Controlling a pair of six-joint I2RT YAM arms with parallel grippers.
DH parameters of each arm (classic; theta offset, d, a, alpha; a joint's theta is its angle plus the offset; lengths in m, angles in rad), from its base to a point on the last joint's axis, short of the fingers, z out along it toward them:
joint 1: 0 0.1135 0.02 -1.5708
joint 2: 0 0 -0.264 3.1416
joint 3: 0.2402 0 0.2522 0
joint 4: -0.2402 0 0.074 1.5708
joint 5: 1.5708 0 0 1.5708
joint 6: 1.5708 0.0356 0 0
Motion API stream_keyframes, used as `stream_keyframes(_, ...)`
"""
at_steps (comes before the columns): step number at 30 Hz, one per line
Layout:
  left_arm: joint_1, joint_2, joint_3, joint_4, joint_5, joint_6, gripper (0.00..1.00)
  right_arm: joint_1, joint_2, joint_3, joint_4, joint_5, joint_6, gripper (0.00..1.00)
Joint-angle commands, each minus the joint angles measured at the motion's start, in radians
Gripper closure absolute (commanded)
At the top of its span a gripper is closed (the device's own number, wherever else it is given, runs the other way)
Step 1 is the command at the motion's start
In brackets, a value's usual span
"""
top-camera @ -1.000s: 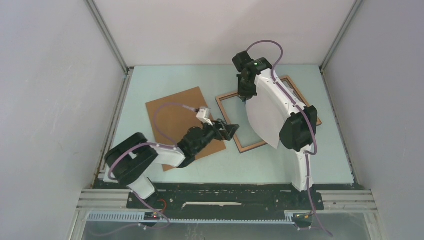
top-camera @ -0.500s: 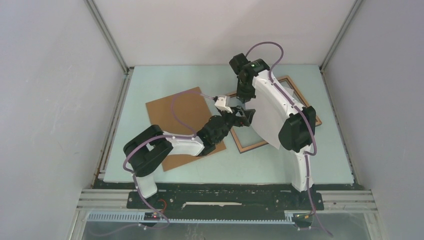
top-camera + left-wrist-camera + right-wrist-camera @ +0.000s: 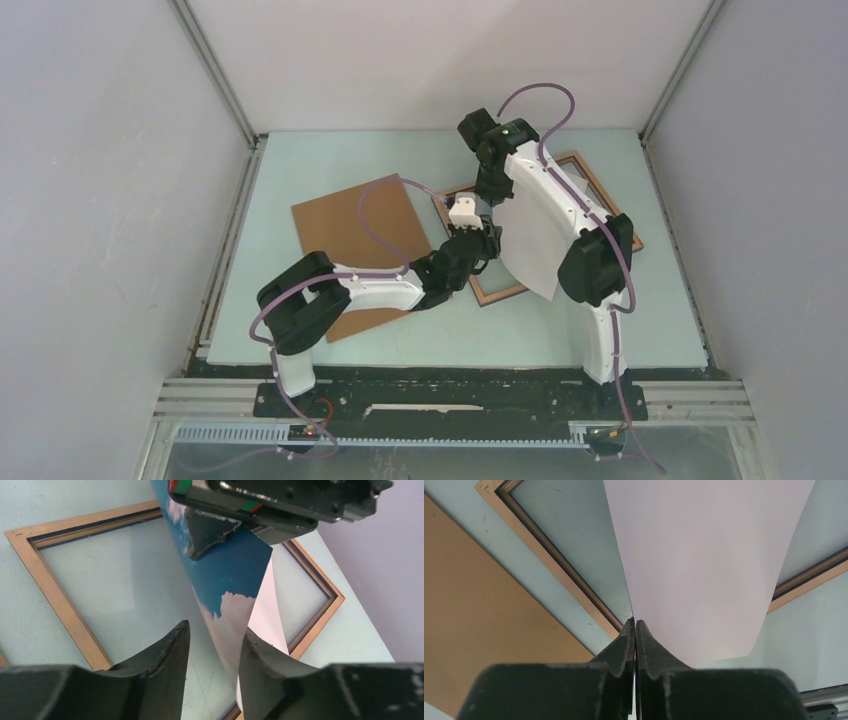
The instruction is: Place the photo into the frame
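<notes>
- Our right fingers (image 3: 634, 626) pinch the photo (image 3: 532, 240), hanging it on edge over the frame (image 3: 50, 595) at 1 o'clock on the surface.
- Our left fingers (image 3: 216, 630) gape around its lower edge.
- Next, we judge: grip there, lay it flat inside.

- rectangular cloudy-sky paper photo (image 3: 235, 575): thin, bending sheet; printed face smooth, back plain matt white.
- thin light-brown wooden frame (image 3: 55, 600): fine straight grain, dark inner lip.
- flat brown board (image 3: 484, 605): matt, looks like fibreboard.
- pale-green bench (image 3: 819, 625): smooth, faintly scuffed.
- left end effector (image 3: 212, 640) fingers (image 3: 165, 660): dark matt plastic, rough chipped edges.
</notes>
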Motion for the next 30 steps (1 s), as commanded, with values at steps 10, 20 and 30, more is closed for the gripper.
stream_keyframes(10, 0.052, -0.039, 0.001, -0.053, 0.054, -0.036, 0.83, -0.013, -0.181, 0.019, 0.085, -0.076, -0.051, 0.32)
stream_keyframes(20, 0.251, -0.141, -0.115, -0.115, 0.436, -0.127, 1.0, -0.185, -0.515, -0.218, 0.431, -0.13, -0.272, 0.26)
stream_keyframes(30, 0.555, -0.022, -0.047, -0.292, 1.192, -0.208, 1.0, -0.509, -0.697, -0.728, 0.769, -0.451, -0.313, 0.24)
